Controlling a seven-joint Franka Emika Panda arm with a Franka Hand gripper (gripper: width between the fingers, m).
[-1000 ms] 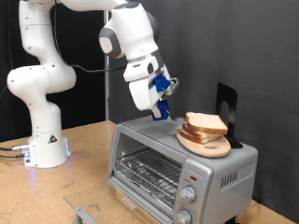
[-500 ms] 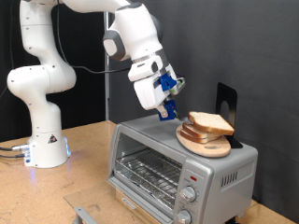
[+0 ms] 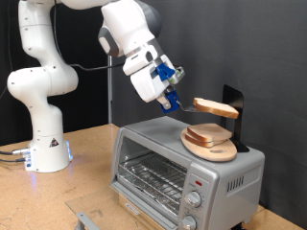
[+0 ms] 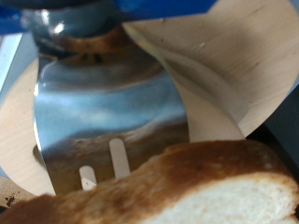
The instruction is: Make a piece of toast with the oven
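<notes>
My gripper point(image 3: 171, 96) is above the silver toaster oven point(image 3: 163, 168), tilted, and shut on the handle of a metal spatula point(image 4: 107, 103). The piece of toast point(image 3: 215, 107), pale with a tan crust, lies on the spatula blade, lifted clear above the round wooden plate point(image 3: 213, 148) on the oven's top. In the wrist view the toast point(image 4: 187, 187) covers the slotted blade's tip, with the wooden plate point(image 4: 234, 56) beneath. The oven's glass door is open; the wire rack shows inside. Two knobs point(image 3: 197, 201) sit at its front.
A black upright object point(image 3: 233, 105) stands on the oven's top behind the plate. The robot's white base point(image 3: 43, 144) stands on the wooden table at the exterior view's left. The oven door's metal handle shows at the exterior view's bottom edge.
The gripper has risen and tilted. The toast has left the wooden plate and now hangs above it on the spatula.
</notes>
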